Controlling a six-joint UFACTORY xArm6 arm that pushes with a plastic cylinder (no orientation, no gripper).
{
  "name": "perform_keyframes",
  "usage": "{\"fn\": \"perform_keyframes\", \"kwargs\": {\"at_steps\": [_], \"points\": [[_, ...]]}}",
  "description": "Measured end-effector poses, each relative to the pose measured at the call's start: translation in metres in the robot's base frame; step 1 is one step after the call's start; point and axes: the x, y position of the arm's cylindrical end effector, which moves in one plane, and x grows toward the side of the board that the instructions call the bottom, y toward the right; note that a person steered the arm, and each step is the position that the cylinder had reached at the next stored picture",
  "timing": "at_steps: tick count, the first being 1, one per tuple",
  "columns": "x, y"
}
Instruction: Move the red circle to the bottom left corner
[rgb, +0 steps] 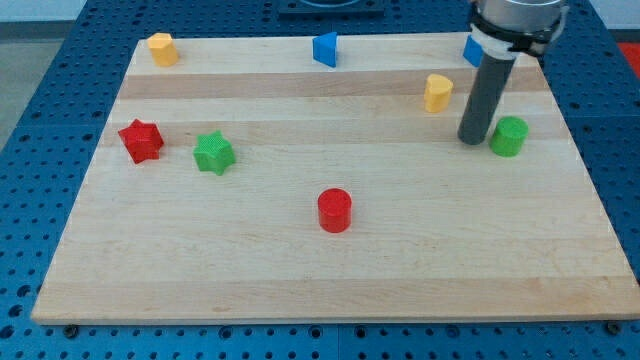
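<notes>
Pale wooden board (300, 280) with lengthwise plank bands, lying on blue perforated table (60, 90). Red circular block (334, 210) sits below centre, well apart from all blocks. Bare wood stretches from it to bottom left corner. Red star block (141, 140) and green star block (213, 152) lie near left edge. My tip (473, 141), plain dark rod end grasping nothing, stands just left of green cylinder block (509, 136), right side.

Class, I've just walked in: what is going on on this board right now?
A robot arm with a dark rod is working over a wooden board of coloured blocks. My tip sits at the view's right, just left of the green cylinder and below the yellow block. The red circle it must push to the bottom left corner lies near the board's middle, well away from the tip and untouched.
</notes>
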Motion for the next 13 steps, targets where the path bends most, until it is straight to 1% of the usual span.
{"fn": "perform_keyframes", "kwargs": {"at_steps": [1, 2, 3, 5, 6, 9, 11, 13], "points": [[0.000, -0.027], [0.015, -0.034], [0.044, -0.039], [0.085, -0.088], [0.099, -0.114], [0.105, -0.192], [0.131, -0.200], [0.147, -0.231]]}}
